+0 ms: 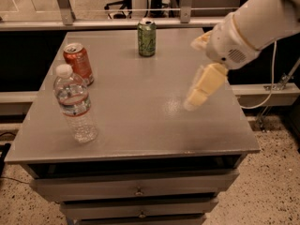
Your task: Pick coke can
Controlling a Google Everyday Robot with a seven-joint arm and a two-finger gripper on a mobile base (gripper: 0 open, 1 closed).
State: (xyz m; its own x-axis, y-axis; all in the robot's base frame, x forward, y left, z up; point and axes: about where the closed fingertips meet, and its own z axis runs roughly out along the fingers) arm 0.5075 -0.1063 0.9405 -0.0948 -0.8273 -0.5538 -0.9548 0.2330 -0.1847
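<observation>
The coke can (78,63), red-orange with a silver top, stands upright near the left edge of the grey table (140,125). My gripper (192,75) hangs over the right half of the table, well to the right of the can. Its cream fingers (202,87) are spread apart and hold nothing. The white arm reaches in from the upper right.
A clear plastic water bottle (75,104) stands just in front of the coke can, near the front left. A green can (146,31) stands at the back middle. Drawers sit under the tabletop. A metal rail runs behind the table.
</observation>
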